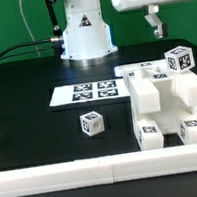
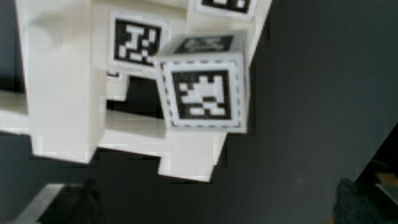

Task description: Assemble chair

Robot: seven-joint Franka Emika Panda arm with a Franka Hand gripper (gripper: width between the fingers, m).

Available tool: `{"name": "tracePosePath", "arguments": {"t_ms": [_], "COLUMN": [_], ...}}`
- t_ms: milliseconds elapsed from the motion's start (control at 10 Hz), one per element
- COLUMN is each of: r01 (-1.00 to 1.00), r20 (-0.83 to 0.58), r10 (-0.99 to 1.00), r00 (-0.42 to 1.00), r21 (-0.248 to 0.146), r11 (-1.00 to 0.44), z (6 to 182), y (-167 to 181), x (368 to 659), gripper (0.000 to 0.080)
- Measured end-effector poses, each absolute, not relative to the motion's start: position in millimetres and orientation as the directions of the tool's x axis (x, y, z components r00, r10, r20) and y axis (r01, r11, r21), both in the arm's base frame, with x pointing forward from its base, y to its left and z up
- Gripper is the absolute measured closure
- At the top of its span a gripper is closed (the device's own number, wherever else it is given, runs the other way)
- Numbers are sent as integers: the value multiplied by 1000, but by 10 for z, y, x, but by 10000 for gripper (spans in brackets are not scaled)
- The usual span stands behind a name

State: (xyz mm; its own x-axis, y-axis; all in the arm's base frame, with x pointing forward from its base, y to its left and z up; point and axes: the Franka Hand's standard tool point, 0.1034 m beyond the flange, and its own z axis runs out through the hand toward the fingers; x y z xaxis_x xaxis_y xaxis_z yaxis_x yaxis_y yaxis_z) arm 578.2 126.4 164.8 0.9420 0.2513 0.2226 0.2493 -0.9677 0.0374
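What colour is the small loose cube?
The cube is white with black patterned tags; exterior view.

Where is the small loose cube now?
The cube lies between the marker board and the border rail, to the exterior view's left of the chair.

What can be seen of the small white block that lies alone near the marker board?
The small white block is a chunky cube-like piece, plastic by its look, with black-and-white square tags on two of its visible faces. It rests slightly turned on the black table, close to the marker board, apart from the partly built chair on the exterior view's right. Only the table touches it; the gripper hangs far off.
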Motion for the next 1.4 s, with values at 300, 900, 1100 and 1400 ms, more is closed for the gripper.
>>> {"name": "tracePosePath", "arguments": {"t_ms": [300, 900, 1100, 1400], "r01": [268, 201, 190, 166], "r20": [5, -34, -32, -35], "r10": [268, 202, 190, 166], "r00": [963, 979, 981, 986], "r21": [22, -10, -3, 1], "r11": [-963, -979, -982, -986], "z": [1642, 1419, 1303, 1227], "y": [1277, 1156, 1168, 1199], "x": [5719, 5736, 5740, 5730], "gripper": [150, 150, 150, 150]}}
